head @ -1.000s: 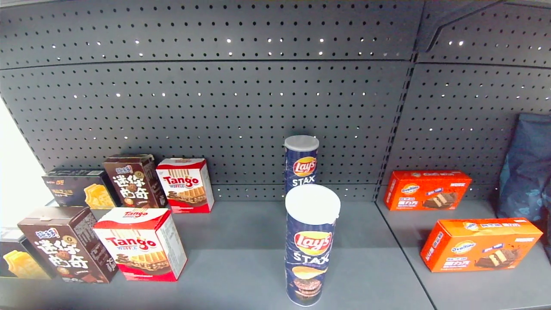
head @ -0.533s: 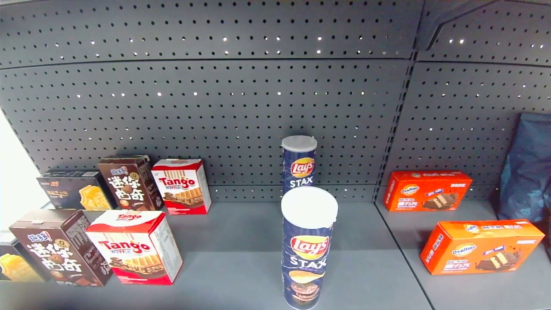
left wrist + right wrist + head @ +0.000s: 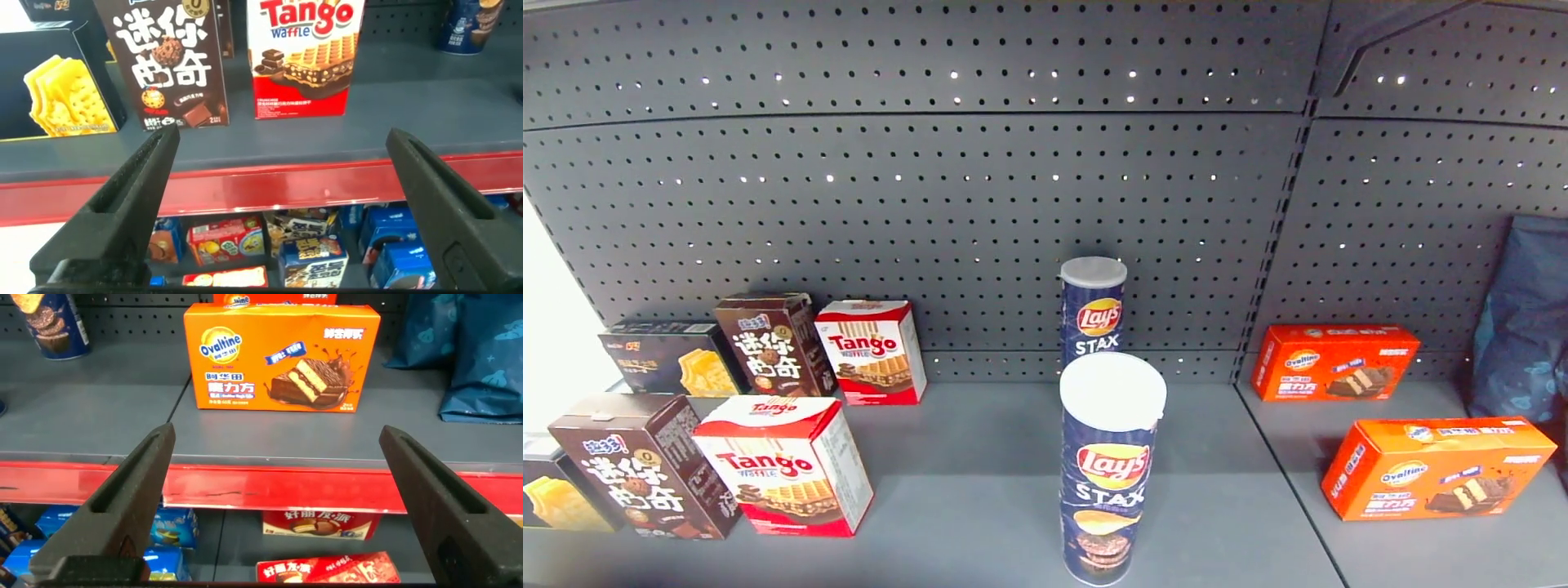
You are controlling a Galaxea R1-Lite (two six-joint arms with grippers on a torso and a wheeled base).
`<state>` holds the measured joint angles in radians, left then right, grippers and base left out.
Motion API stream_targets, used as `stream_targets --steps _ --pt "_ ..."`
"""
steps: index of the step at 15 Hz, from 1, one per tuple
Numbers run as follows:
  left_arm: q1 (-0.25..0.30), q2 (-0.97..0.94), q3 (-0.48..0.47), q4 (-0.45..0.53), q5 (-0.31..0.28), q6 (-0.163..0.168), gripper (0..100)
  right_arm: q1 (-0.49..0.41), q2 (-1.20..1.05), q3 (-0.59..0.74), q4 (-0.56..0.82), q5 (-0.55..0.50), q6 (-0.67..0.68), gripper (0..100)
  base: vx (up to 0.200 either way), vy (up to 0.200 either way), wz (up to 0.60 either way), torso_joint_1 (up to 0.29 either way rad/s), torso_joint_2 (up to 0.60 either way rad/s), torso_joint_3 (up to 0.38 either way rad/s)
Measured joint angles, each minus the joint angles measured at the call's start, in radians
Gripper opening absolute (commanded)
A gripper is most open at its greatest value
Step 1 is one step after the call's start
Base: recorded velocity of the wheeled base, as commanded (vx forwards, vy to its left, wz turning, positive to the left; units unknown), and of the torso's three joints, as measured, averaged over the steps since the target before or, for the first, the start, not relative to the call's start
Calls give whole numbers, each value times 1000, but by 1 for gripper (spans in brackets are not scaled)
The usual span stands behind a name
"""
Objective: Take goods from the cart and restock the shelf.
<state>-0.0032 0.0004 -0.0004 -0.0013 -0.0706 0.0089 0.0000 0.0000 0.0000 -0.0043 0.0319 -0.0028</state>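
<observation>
On the grey shelf (image 3: 980, 482) two dark blue chip cans stand upright in a file, one in front (image 3: 1109, 474) and one behind (image 3: 1093, 314). Left of them are two red-and-white wafer boxes (image 3: 784, 465) and brown biscuit boxes (image 3: 637, 465). Two orange cake boxes (image 3: 1437, 465) lie at the right. My left gripper (image 3: 282, 139) is open and holds nothing, in front of the shelf's red edge (image 3: 270, 184), facing a brown box (image 3: 167, 61) and a wafer box (image 3: 306, 53). My right gripper (image 3: 278, 433) is open too, facing an orange box (image 3: 278, 359).
A perforated grey back panel (image 3: 980, 204) closes off the shelf. A dark blue bag (image 3: 1523, 318) leans at the far right. Black boxes with yellow waffles (image 3: 57, 82) sit at the far left. Below the red edge, a lower shelf holds several packed goods (image 3: 310, 253).
The whole head picture drifted slightly left and back, so the camera moved. The goods on the shelf stand as before.
</observation>
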Motion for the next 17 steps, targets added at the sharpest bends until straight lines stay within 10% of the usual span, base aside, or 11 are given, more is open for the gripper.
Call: stream_targets --steps 17 --pt "0 0 -1 0 -1 0 100 0 0 0 0 0 0 100 0 0 0 0 0 0"
